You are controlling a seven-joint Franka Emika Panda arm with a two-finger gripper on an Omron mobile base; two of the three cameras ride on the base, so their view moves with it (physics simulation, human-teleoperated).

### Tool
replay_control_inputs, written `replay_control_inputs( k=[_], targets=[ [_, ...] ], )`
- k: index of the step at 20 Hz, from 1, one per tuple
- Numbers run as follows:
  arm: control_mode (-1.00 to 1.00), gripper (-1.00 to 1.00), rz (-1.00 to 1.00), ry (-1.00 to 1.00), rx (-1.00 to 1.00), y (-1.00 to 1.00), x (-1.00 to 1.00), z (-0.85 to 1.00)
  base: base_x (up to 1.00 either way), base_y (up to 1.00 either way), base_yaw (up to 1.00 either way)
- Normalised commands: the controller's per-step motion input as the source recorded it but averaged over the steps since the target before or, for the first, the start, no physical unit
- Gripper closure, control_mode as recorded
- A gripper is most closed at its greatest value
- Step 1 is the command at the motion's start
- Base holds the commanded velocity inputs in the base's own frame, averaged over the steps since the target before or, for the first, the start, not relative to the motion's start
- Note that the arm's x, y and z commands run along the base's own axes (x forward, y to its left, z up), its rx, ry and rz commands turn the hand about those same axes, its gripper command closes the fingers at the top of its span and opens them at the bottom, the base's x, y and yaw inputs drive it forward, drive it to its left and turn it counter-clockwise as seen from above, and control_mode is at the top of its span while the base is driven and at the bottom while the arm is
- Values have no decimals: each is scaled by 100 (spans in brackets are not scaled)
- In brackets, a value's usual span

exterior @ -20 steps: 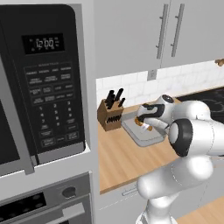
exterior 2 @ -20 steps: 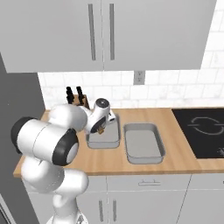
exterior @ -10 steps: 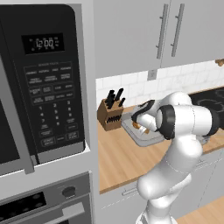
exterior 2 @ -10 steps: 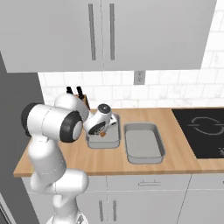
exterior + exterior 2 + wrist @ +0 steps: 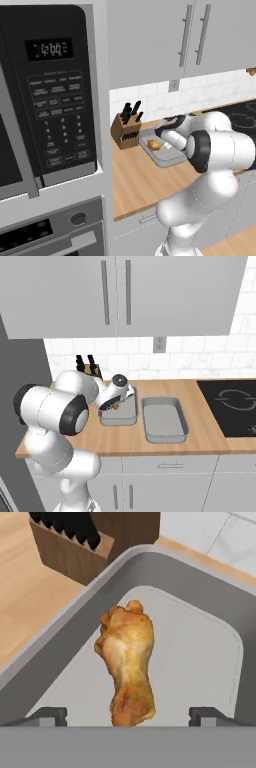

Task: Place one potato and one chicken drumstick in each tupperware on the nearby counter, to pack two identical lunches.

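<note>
Leftmost, a wooden knife block [image 5: 89, 367] stands on the counter [image 5: 200, 436] against the tiled wall, just beside one grey tray [image 5: 118, 417]; a drumstick [image 5: 127, 662] lies on that tray's floor. Over it hangs the gripper [image 5: 127, 714], its fingertips [image 5: 50, 714] spread wide to either side of the drumstick, apart from it. Rightward sits the second tray [image 5: 165, 420], then the black cooktop [image 5: 231, 408].

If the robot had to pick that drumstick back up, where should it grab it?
Probably from straight above, across the narrow shank. In the hand view the drumstick lies flat in the tray, thick end far, thin end near the open fingers. Closing across the thin part, not along it, suits that long shape.
</note>
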Motion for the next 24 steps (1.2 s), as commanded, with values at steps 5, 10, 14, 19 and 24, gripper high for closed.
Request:
replay_control_inputs(
  k=[5,10,14,19,24],
  targets=[
    [-100,-100,0,-17,0,13,-93,100,0,0,0],
    [-100,-100,-7,-11,0,40,-85,100,0,0,0],
    [-100,-100,-34,1,0,41,-74,84,0,0,0],
    [-100,-100,-56,3,19,3,-89,69,0,0,0],
    [-100,-100,-42,0,27,0,-93,89,0,0,0]
  ],
)
